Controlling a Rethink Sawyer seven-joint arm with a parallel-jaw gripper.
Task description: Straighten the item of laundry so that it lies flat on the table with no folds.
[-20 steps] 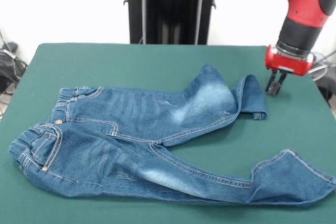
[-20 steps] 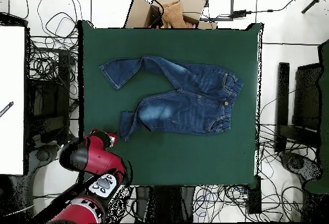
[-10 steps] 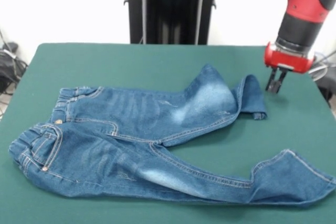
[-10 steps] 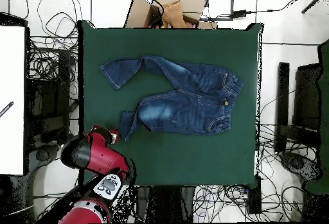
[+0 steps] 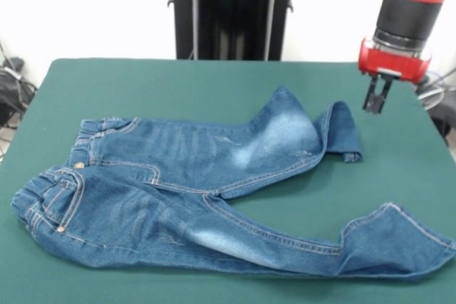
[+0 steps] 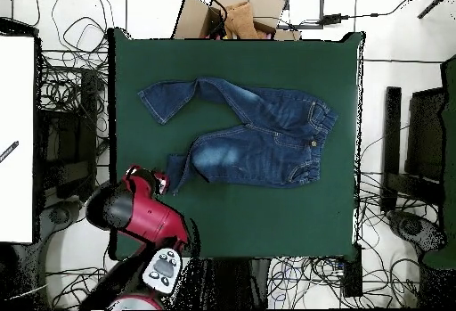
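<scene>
1. The desk point(image 5: 214, 80) is a wide green cloth surface, and one pair of jeans point(image 5: 199, 176) lies across its middle, well inside every edge in the overhead view.
2. Bare green cloth runs along the far side of the desk in the front view, and a broad empty band shows below the jeans point(image 6: 249, 143) in the overhead view.
3. One trouser leg is folded back on itself at its cuff point(image 5: 342, 133); the other leg point(image 5: 385, 247) reaches towards the picture's right edge, bent and creased near its lower end.
4. The waistband point(image 5: 50, 183) lies bunched at the left in the front view, with two rivets or buttons showing there.
5. One red and black arm hangs over the desk's corner, its end effector point(image 5: 376, 97) in the air just beside the folded cuff and not touching it.
6. The end effector's two prongs sit close together, holding nothing.
7. A second ago it sat lower, nearer the cloth; it has since risen, and the jeans have not moved.
</scene>
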